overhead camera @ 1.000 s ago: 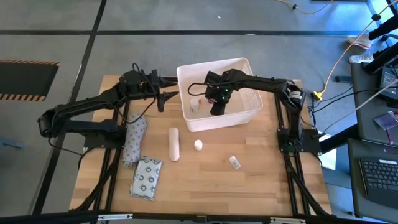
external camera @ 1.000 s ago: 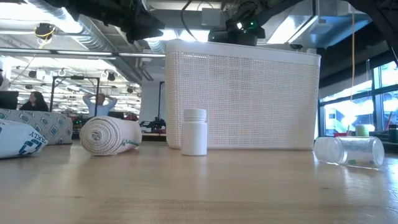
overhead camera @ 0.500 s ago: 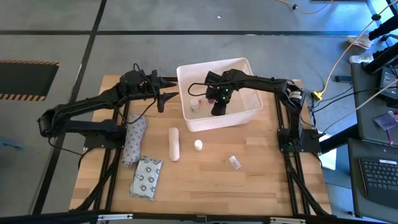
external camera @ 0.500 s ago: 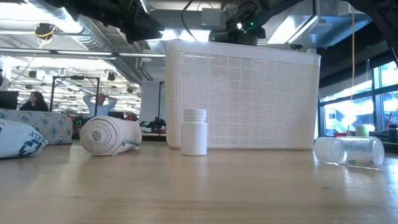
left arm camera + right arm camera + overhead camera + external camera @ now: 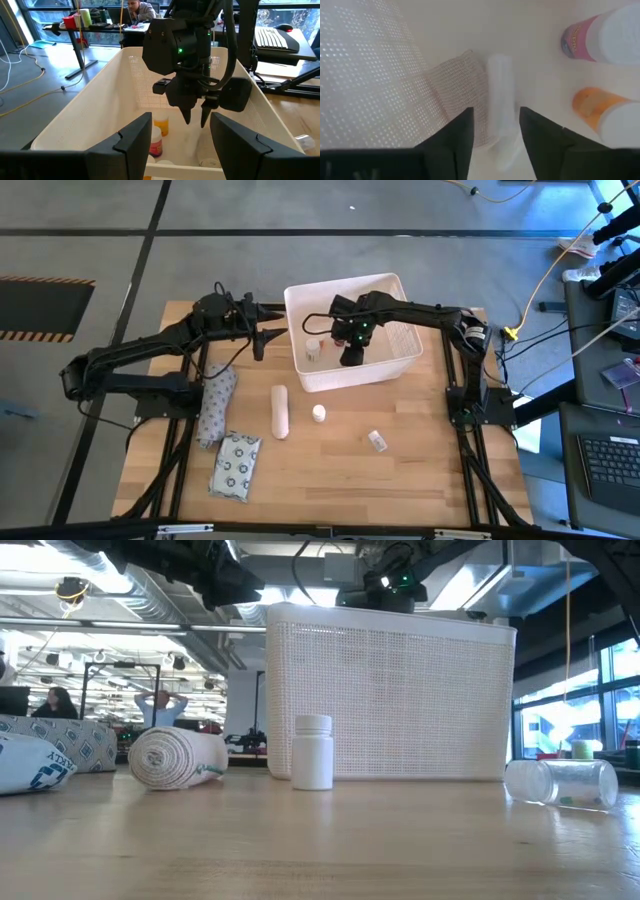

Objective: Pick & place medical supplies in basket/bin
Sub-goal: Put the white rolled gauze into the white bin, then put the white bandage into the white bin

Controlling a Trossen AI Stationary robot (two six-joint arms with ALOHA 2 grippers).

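Fingers of the right gripper (image 5: 196,121) stand slightly parted and empty inside the basket (image 5: 300,305), a small clear tube (image 5: 501,100) lying free on its floor just beyond their tips; it looks light, rigid and slick, best pinched mid-length across its barrel.

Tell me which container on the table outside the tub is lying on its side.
The clear vial right of the tub; the white bottle stands upright.

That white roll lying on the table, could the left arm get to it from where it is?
Probably yes. The white roll lies in the open in front of the tub, nothing over it, and the left claw holds nothing.
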